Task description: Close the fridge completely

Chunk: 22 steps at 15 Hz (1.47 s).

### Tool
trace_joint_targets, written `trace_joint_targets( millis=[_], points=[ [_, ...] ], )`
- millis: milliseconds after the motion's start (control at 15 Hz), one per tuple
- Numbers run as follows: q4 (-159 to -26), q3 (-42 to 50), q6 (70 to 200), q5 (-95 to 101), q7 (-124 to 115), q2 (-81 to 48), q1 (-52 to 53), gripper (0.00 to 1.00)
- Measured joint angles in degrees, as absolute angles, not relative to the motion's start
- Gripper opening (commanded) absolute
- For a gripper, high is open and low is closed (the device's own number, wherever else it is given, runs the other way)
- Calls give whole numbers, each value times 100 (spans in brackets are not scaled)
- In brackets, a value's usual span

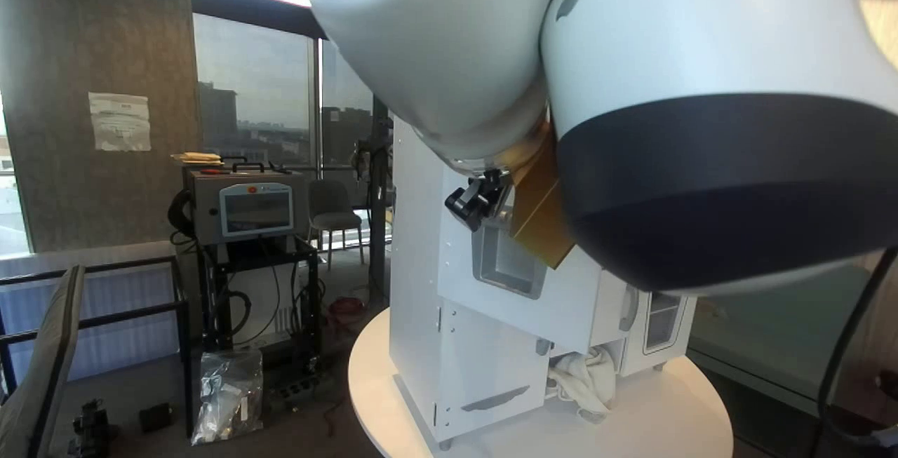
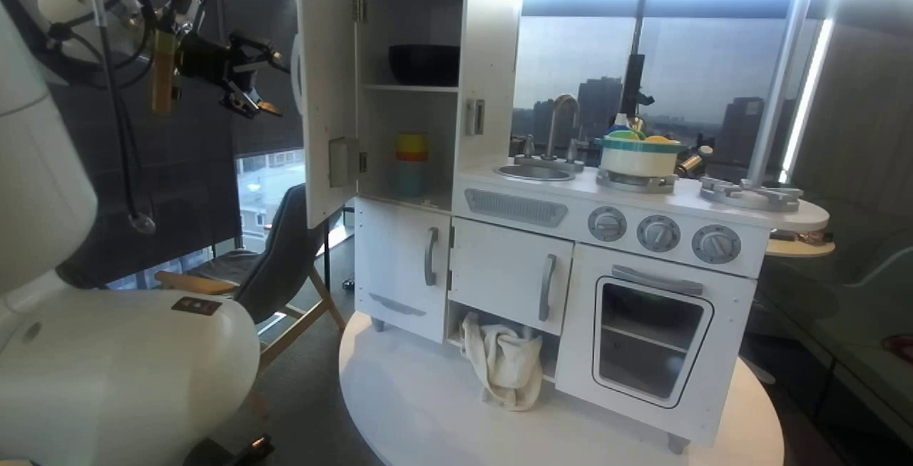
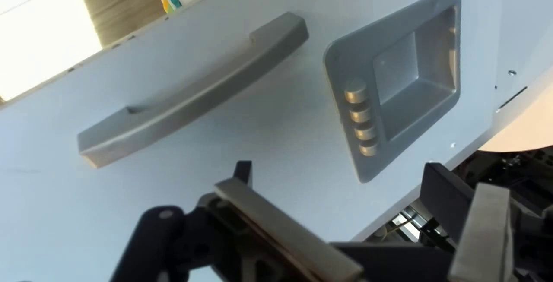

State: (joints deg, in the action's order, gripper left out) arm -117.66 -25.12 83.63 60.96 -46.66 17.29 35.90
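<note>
Fridge (image 2: 488, 45): in an exterior view, upright on the round white counter (image 2: 399, 402), beside the lower stove (image 2: 581, 295).
Door (image 2: 329, 95): same view, swung wide on its hinges (image 2: 359, 8), so the fridge stands open.
Shelf (image 2: 410, 87): same view, inside the fridge; carries a black bowl (image 2: 426, 65). Stacked cups (image 2: 411, 159) stand below it.
Lower door (image 2: 399, 259): same view, closed.
Cloth (image 2: 506, 362): same view, hangs out beneath the middle cupboard (image 2: 496, 262), down to the counter.
Pot (image 2: 637, 160): same view, teal-rimmed, on a burner (image 2: 635, 183) of the stove.
My end effector (image 2: 276, 85): same view, raised outside the door, near its handle (image 2: 297, 73); jaws well parted, nothing in my hold.
My arm (image 1: 701, 184): in an exterior view, fills the upper middle and right, hiding part of the door.
Bracket (image 1: 544, 216): same view, gold-coloured, on my arm, partly in front of the panel (image 1: 515, 258), a grey recess in the door.
Handle: in the wrist view, a curved grey bar across the white door, apart from my fingers (image 3: 285, 226).
Buttons (image 3: 365, 131): wrist view, four in a row along the panel's edge.
Fingers: wrist view, a broad gap between them; contact with the door I cannot tell.
</note>
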Motion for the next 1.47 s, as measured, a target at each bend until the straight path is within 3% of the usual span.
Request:
trace_joint_targets(
  millis=[667, 1467],
  points=[
    [-12878, -2029, 9835, 5743, -5083, 2835, 2830, 100],
    [-13470, -1699, 12918, 6408, -5349, 3034, 1979, 100]
  ],
)
